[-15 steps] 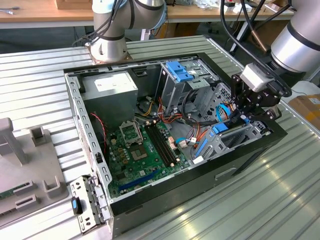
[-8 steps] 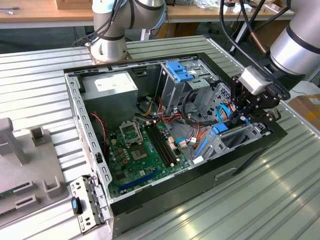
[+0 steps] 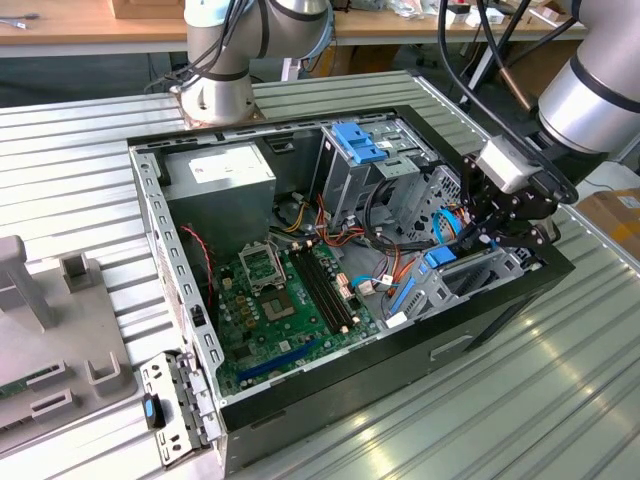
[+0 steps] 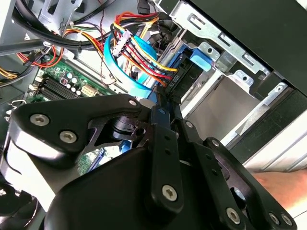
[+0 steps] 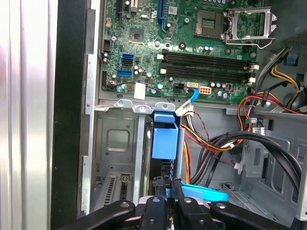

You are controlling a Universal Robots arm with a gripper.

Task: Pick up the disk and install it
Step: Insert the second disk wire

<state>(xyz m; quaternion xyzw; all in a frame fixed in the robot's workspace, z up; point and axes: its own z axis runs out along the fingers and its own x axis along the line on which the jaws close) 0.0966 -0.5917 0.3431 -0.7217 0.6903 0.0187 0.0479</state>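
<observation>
Ribbed metal tables fill the room, and in the exterior view an open computer case lies on one of them. The gripper hangs low over the drive bay at the exterior view's right, among coloured wires. A grey box with a white label sits in the far corner, beside a cage with blue top; the print on the label is too small to read.

In the second wrist view, the black gripper linkage is in front, and the jaws look closed together on the disk, a dark slab with a blue tab, partly inside the metal bay.

In the first wrist view, the blue rail of the disk stands upright in the bay, below the green circuit board.

I judge the disk stiff, rather heavy for its size and sensitive to knocks; the blue plastic rails are the safe place to hold.
</observation>
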